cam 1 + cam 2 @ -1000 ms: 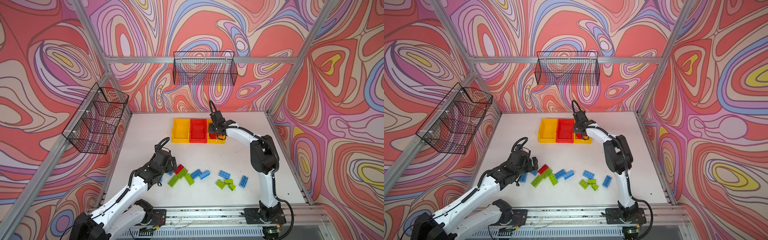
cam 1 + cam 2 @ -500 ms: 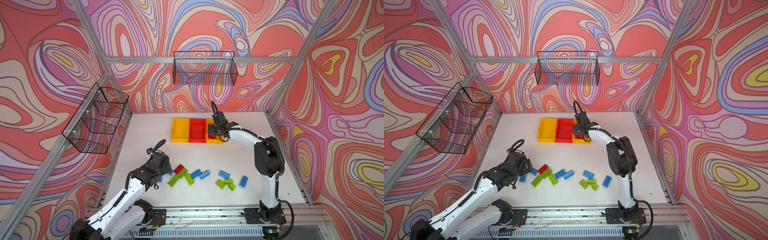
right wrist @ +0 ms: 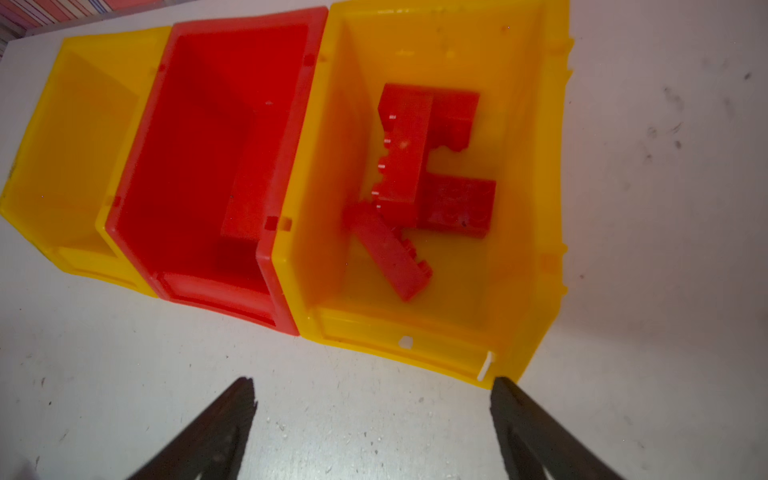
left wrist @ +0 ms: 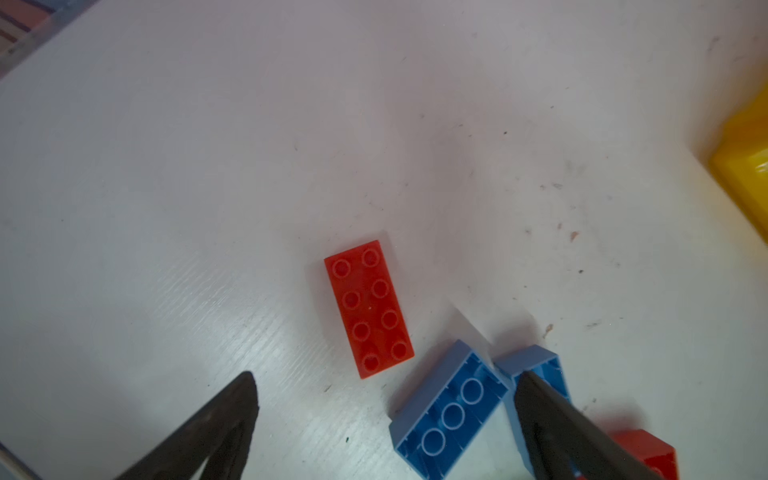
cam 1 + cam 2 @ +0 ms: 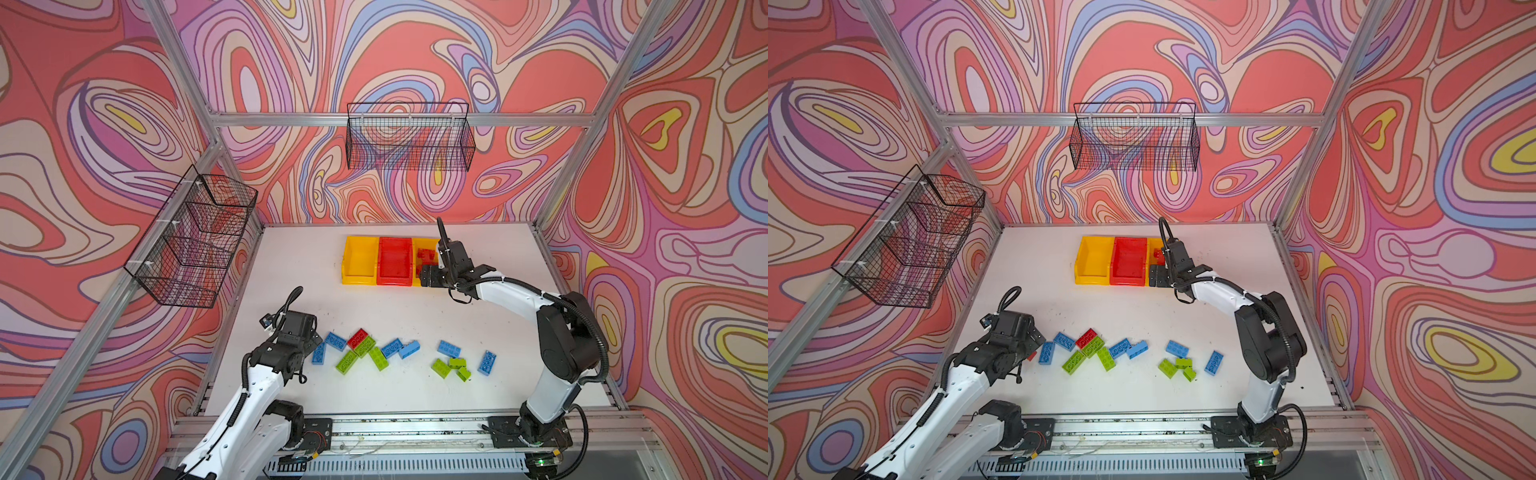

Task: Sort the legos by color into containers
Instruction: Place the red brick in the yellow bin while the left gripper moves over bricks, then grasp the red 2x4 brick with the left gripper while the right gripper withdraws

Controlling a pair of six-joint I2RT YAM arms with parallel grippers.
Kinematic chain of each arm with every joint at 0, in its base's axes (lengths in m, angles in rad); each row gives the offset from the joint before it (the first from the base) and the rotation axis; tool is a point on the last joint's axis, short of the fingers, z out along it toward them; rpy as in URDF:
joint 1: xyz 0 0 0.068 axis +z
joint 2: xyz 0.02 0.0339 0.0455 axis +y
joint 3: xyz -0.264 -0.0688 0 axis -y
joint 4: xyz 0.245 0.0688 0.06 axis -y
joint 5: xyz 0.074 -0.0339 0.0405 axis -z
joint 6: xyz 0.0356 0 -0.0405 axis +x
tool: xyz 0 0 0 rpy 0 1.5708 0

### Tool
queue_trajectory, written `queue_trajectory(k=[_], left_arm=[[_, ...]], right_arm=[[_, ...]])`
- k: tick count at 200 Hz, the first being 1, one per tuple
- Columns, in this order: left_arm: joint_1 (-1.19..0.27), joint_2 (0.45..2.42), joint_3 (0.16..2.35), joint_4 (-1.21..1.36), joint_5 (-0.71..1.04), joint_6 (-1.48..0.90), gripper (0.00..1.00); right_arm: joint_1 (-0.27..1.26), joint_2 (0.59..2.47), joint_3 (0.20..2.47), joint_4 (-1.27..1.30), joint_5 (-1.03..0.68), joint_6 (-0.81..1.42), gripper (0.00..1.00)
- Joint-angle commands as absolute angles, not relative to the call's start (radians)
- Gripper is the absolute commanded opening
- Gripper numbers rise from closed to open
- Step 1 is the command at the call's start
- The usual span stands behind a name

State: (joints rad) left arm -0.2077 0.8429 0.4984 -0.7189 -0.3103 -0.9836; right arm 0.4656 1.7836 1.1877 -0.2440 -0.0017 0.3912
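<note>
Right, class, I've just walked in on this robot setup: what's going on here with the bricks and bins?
A robot is sorting Lego by colour. The right claw hangs open in front of the right yellow bin, which holds several red bricks. The left claw is open near a loose red brick lying flat on the table. The red bin and left yellow bin look empty. Blue bricks and green bricks lie unsorted along the front.

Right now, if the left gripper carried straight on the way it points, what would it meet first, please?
Most likely the flat red lego just ahead of the open left gripper; depth is unclear.
</note>
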Motion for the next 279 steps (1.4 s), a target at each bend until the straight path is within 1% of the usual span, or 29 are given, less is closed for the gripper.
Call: queue_trajectory(k=[1, 18, 40, 67, 105, 154, 172, 179, 186, 210, 234, 252, 279], left_arm=[[-0.195, 0.89, 0.477, -0.703, -0.292, -1.045, 0.94], [-0.195, 0.913, 0.477, -0.704, -0.307, -1.058, 0.9], [-0.189, 0.922, 0.46, -0.697, -0.334, -1.074, 0.81], [-0.153, 0.943, 0.454, -0.666, -0.338, -1.059, 0.8], [-0.086, 1.051, 0.466, -0.577, -0.28, -1.01, 0.8], [-0.062, 1.179, 0.49, -0.495, -0.246, -0.976, 0.8], [-0.06, 1.217, 0.488, -0.475, -0.232, -0.973, 0.77], [-0.059, 1.23, 0.486, -0.469, -0.227, -0.97, 0.74], [-0.058, 1.239, 0.485, -0.463, -0.223, -0.967, 0.68], [-0.058, 1.27, 0.487, -0.452, -0.214, -0.949, 0.42], [-0.058, 1.31, 0.505, -0.45, -0.187, -0.922, 0.26], [-0.058, 1.338, 0.507, -0.445, -0.163, -0.903, 0.2], [-0.061, 1.353, 0.564, -0.455, -0.138, -0.891, 0.19]], right_arm=[[0.484, 1.766, 1.136, -0.171, -0.089, 0.41, 0.94], [0.485, 1.767, 1.112, -0.159, -0.11, 0.413, 0.95], [0.486, 1.727, 1.087, -0.143, -0.132, 0.417, 0.95], [0.488, 1.692, 1.08, -0.153, -0.125, 0.41, 0.96], [0.489, 1.638, 1.062, -0.153, -0.13, 0.408, 0.96], [0.489, 1.6, 1.026, -0.163, -0.116, 0.406, 0.97], [0.489, 1.59, 1.015, -0.167, -0.115, 0.408, 0.97], [0.489, 1.586, 1.01, -0.169, -0.112, 0.409, 0.97], [0.488, 1.581, 1.005, -0.17, -0.109, 0.408, 0.97], [0.489, 1.559, 0.988, -0.171, -0.103, 0.41, 0.97], [0.488, 1.536, 0.973, -0.17, -0.116, 0.41, 0.97], [0.489, 1.515, 0.961, -0.172, -0.118, 0.413, 0.97], [0.489, 1.478, 0.938, -0.178, -0.109, 0.417, 0.97]])
